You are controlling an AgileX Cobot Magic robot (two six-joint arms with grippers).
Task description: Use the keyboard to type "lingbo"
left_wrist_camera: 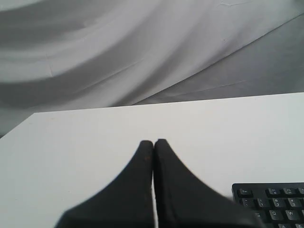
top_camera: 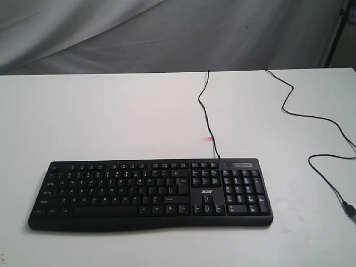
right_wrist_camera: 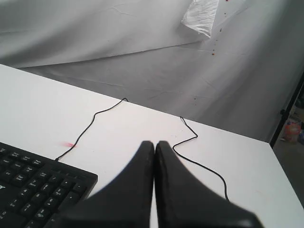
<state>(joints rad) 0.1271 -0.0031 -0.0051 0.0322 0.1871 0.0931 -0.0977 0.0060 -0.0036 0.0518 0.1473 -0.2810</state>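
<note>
— What writing can you read there?

— The keyboard (top_camera: 151, 193) lies across the near part of the white table (top_camera: 111, 111). A white "acer" logo (top_camera: 206, 192) sits just above its arrow keys. The key legends are too small for me to read.

— And your arms?

— My left gripper (left_wrist_camera: 153, 142) has its fingers pressed together, empty, over bare table beside the keyboard's left end. My right gripper (right_wrist_camera: 155, 143) is clamped the same way, past the number-pad end, near the thin black cable (right_wrist_camera: 90, 124). Neither shows in the exterior view.
</note>
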